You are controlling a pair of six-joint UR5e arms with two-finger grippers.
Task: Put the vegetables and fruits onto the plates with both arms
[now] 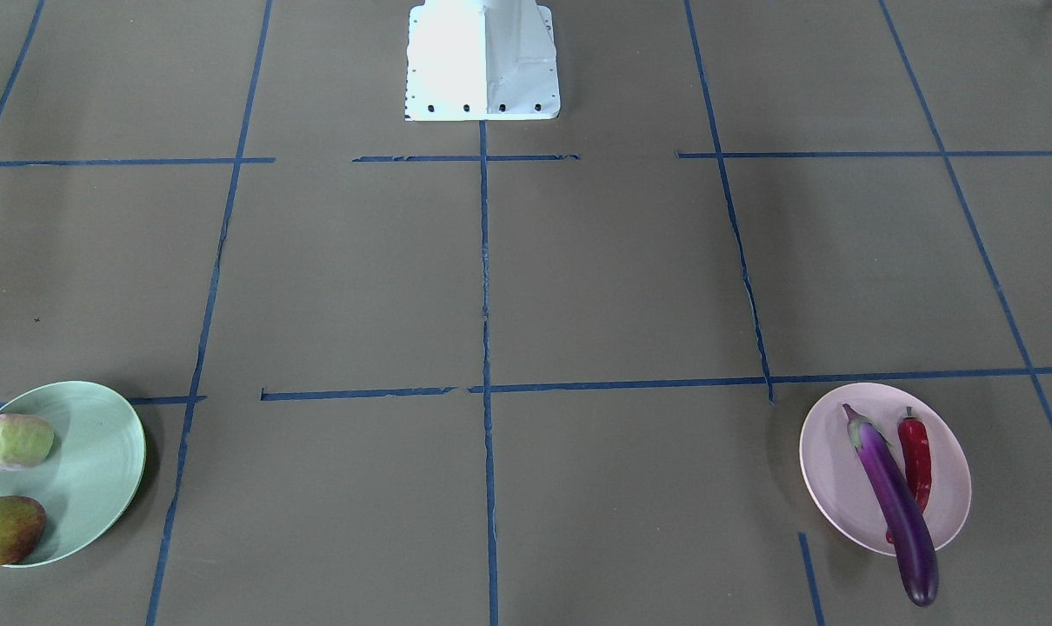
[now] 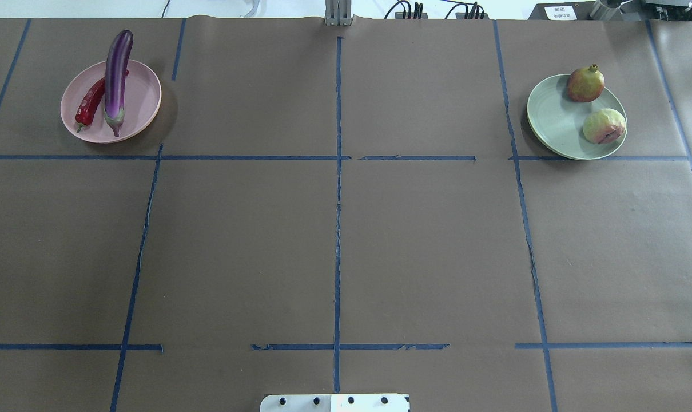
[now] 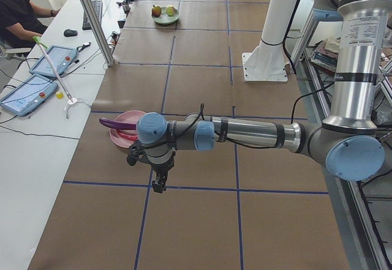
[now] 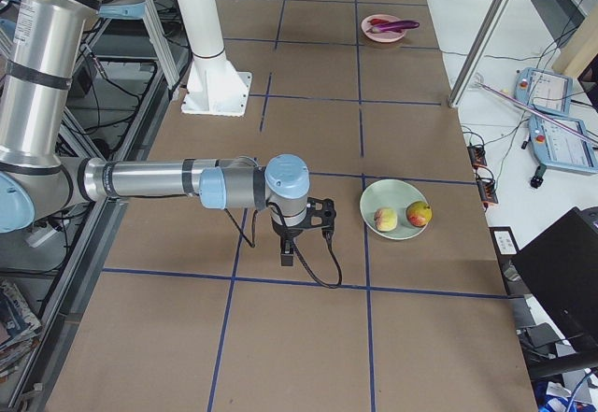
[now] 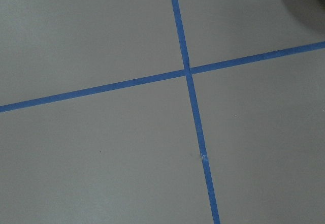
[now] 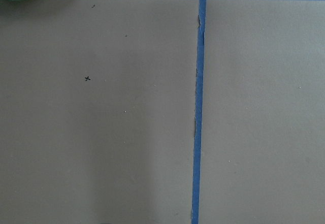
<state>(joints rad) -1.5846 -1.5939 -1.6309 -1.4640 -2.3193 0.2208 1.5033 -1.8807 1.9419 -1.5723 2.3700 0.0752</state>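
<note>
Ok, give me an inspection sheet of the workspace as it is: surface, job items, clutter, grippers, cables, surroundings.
Surface: brown table with a blue tape grid.
Job's things: eggplant and chili on the pink plate, the eggplant's end overhanging the rim; pomegranate and cabbage-like ball on the green plate.
Clutter: nothing seen.
Grippers: left gripper and right gripper hang over bare table; cannot tell whether they are open or shut.
Cables: black cable loops at the right wrist.
Surroundings: white base block; seated operator and tablets on a side desk.
</note>
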